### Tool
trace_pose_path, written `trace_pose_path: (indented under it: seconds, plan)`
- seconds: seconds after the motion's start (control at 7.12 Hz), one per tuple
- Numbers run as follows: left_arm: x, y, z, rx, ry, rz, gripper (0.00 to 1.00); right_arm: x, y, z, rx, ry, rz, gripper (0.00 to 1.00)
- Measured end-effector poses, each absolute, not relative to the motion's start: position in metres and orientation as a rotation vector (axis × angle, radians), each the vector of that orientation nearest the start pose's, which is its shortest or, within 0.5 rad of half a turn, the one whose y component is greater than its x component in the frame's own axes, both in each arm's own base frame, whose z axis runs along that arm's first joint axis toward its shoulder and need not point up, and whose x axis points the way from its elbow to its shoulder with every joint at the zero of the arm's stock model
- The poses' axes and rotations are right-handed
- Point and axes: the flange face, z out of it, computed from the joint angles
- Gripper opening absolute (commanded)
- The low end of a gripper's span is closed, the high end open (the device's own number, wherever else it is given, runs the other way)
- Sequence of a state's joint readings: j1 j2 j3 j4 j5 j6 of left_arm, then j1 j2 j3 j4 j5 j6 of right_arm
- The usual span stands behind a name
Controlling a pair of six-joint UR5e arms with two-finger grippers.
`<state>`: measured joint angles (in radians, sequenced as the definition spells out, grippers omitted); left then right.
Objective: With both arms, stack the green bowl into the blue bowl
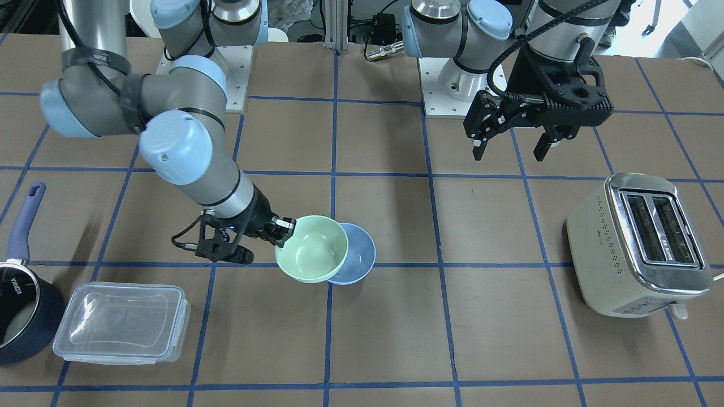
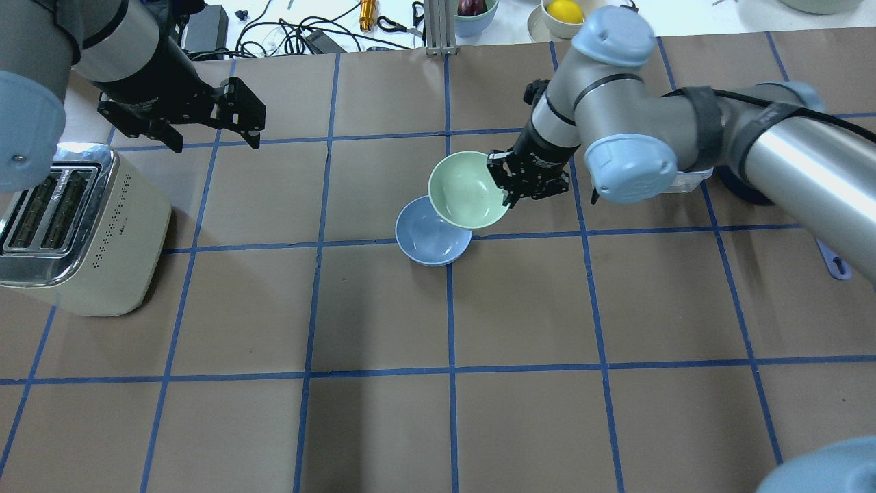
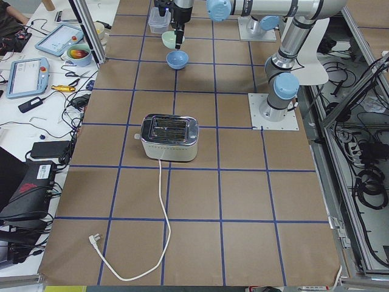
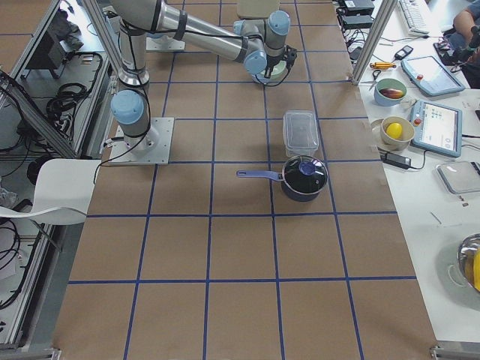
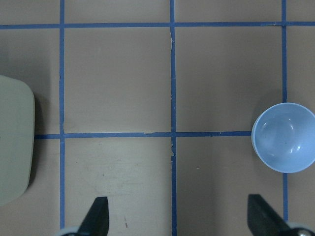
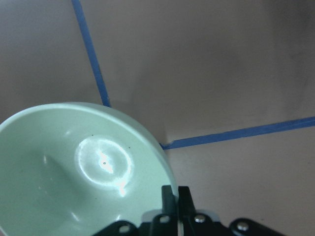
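My right gripper [image 1: 281, 229] is shut on the rim of the green bowl [image 1: 311, 249], holding it tilted just above the table. The green bowl overlaps the edge of the blue bowl [image 1: 356, 251], which sits on the table at the centre. In the overhead view the green bowl [image 2: 465, 188] hangs over the far right rim of the blue bowl [image 2: 428, 239]. The right wrist view shows the green bowl [image 6: 74, 172] pinched by my right gripper [image 6: 177, 191]. My left gripper [image 2: 215, 144] is open and empty, raised near the toaster. Its wrist view shows the blue bowl [image 5: 284, 137] at the right.
A cream toaster [image 1: 639, 243] stands on my left side, its cord trailing along the table [image 3: 161, 201]. A clear plastic lidded container [image 1: 121, 322] and a dark navy saucepan [image 1: 17, 305] sit on my right side. Brown table with blue tape grid.
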<state>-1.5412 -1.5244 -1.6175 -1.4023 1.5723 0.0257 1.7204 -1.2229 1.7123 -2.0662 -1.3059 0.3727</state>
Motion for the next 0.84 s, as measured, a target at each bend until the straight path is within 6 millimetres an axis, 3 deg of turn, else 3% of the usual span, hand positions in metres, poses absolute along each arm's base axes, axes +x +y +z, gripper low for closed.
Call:
trace_pose_path:
  seconds: [0.28, 0.42, 0.56, 0.7, 0.84]
  plan:
    - [-0.119, -0.49, 0.505, -0.005, 3.123, -0.263, 1.0, 0.28, -0.558, 0.262, 0.262, 2.879, 0.109, 0.0]
    - [-0.119, -0.489, 0.505, -0.005, 3.123, -0.262, 1.0, 0.287, -0.556, 0.259, 0.247, 2.878, 0.112, 0.08]
    - [-0.119, -0.489, 0.505, -0.005, 3.122, -0.26, 1.0, 0.291, -0.555, 0.257, 0.238, 2.877, 0.117, 0.76]
    - [-0.119, -0.489, 0.505, -0.005, 3.122, -0.259, 1.0, 0.291, -0.554, 0.254, 0.235, 2.888, 0.123, 1.0]
    - [-0.119, -0.489, 0.505, -0.005, 3.122, -0.259, 1.0, 0.29, -0.554, 0.253, 0.233, 2.906, 0.124, 1.0]
